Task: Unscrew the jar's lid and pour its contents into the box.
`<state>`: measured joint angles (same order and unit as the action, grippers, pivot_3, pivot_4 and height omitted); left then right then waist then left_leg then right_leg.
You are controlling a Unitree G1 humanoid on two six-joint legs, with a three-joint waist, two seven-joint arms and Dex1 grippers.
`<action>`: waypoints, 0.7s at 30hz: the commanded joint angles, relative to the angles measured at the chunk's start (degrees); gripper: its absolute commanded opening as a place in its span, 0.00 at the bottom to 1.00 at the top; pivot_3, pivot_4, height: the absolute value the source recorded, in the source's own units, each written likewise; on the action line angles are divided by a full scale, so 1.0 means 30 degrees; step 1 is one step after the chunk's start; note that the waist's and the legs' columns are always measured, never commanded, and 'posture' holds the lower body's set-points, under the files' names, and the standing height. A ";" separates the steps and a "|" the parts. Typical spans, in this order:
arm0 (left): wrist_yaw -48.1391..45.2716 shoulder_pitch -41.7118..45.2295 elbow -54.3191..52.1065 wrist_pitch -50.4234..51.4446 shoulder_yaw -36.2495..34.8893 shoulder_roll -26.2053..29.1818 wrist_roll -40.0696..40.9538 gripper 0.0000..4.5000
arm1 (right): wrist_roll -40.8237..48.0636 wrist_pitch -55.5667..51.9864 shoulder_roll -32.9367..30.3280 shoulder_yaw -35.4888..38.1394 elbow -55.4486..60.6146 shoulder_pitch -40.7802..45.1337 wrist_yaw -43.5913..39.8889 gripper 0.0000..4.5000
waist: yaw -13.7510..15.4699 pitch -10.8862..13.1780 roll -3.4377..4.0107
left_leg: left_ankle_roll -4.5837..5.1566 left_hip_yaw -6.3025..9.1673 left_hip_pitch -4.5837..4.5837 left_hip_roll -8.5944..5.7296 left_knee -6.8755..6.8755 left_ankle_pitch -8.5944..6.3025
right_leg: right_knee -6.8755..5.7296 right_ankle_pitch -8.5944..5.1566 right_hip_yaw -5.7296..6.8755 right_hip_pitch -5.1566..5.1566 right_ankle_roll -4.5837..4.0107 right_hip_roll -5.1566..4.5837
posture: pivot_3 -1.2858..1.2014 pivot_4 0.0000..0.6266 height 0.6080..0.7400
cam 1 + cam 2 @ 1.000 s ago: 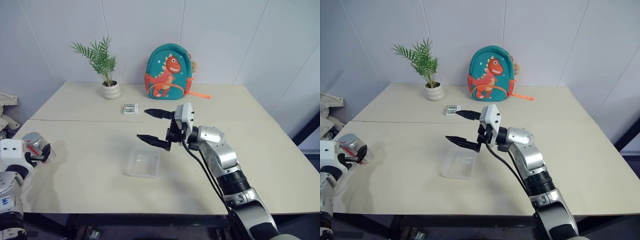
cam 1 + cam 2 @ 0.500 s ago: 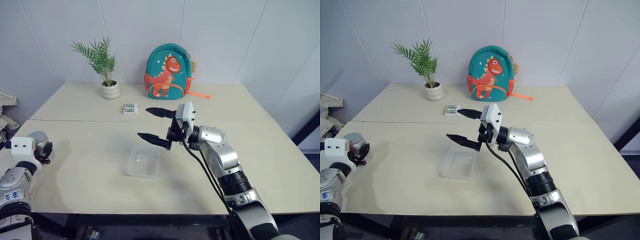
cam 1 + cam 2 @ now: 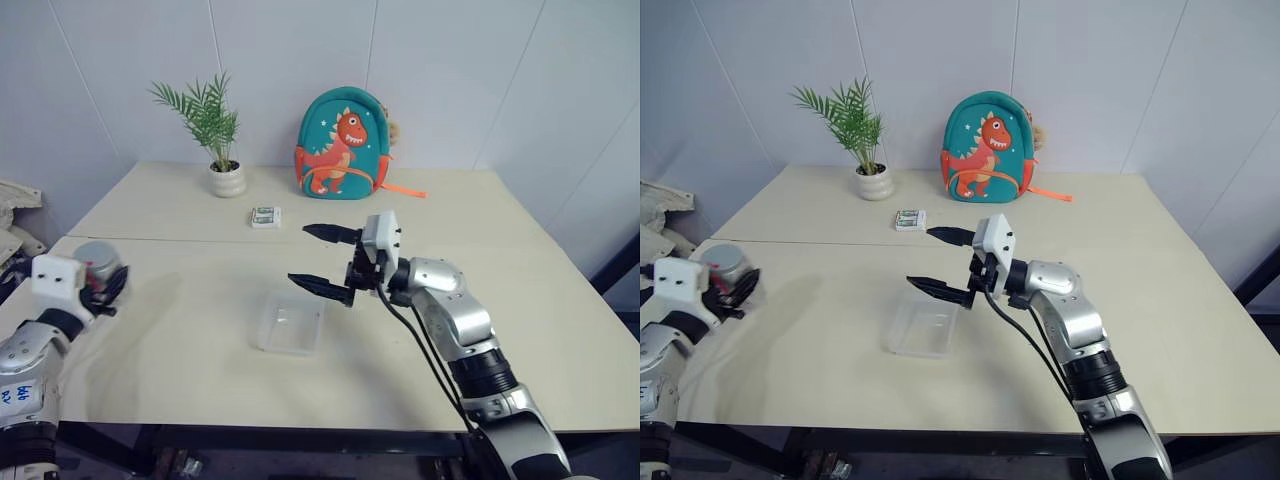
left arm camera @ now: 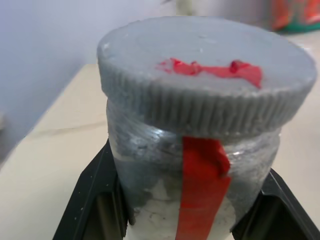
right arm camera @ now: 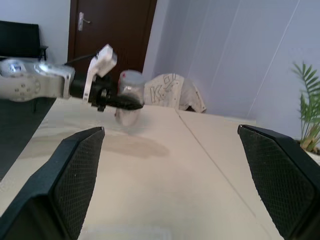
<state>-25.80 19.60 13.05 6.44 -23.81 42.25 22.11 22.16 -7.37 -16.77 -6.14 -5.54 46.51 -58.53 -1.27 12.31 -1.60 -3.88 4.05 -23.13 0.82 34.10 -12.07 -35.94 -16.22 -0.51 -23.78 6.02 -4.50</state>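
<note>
Here, far left above the table's [image 3: 200, 330] edge, left gripper [image 3: 108, 288] clamped on the jar [image 4: 190, 165], lid [image 4: 207, 75] on; contents not discernible through the wall. Box [image 3: 290, 325] lies mid-table. Right gripper [image 3: 325, 260] hangs over it, fingers spread wide, holding nothing.

Grey screw lid [image 4: 207, 75]: matt, ribbed rim, glossy red tape on top. Silvery-grey jar [image 4: 195, 170]: wall cloudy, possibly plastic. Clear plastic square box [image 3: 290, 327]: smooth, glossy. Beige table [image 3: 200, 330]: smooth, matt. Right hand's fingers [image 5: 75, 175]: black, cross-hatched pads.
</note>
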 commanded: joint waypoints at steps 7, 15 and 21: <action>-0.2071 0.0843 -0.8381 0.7863 0.2662 -0.1092 0.5352 0.44 | 0.2156 -0.4065 -0.3137 0.1852 0.5127 -0.1879 0.0550 1.00 | -0.0240 0.0005 0.0010 | 0.0001 -0.0015 0.0030 0.0012 0.0001 0.0001 | -0.0014 -0.0005 -0.0028 0.0002 -0.0009 0.0036 | 0.52 0.24 1.00; -0.6452 0.2748 -0.7461 0.7766 0.5193 -0.1180 0.5107 0.44 | 0.3419 -0.6667 -0.4947 0.2576 0.7864 -0.2836 0.1282 1.00 | -0.0086 0.0007 0.0012 | 0.0003 -0.0015 0.0016 0.0007 0.0029 0.0001 | 0.0015 -0.0004 -0.0039 0.0012 -0.0010 0.0051 | 0.52 0.24 1.00; -0.8596 0.3446 -0.5764 0.6209 0.6840 -0.1647 0.3596 0.44 | 0.3988 -0.8436 -0.3683 0.1690 0.9075 -0.2037 0.3221 1.00 | -0.0149 0.0007 0.0014 | 0.0005 -0.0024 0.0024 0.0017 0.0027 0.0001 | 0.0009 -0.0010 -0.0048 0.0010 -0.0020 0.0062 | 0.52 0.24 1.00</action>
<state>-49.85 28.72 -4.49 27.38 -3.74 37.61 34.11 32.83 -31.56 -28.56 -0.72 18.92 38.70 -50.70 -1.71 12.34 -1.56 -3.87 3.98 -23.06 0.87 34.18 -12.07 -35.91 -16.25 -0.65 -23.75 5.96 -4.32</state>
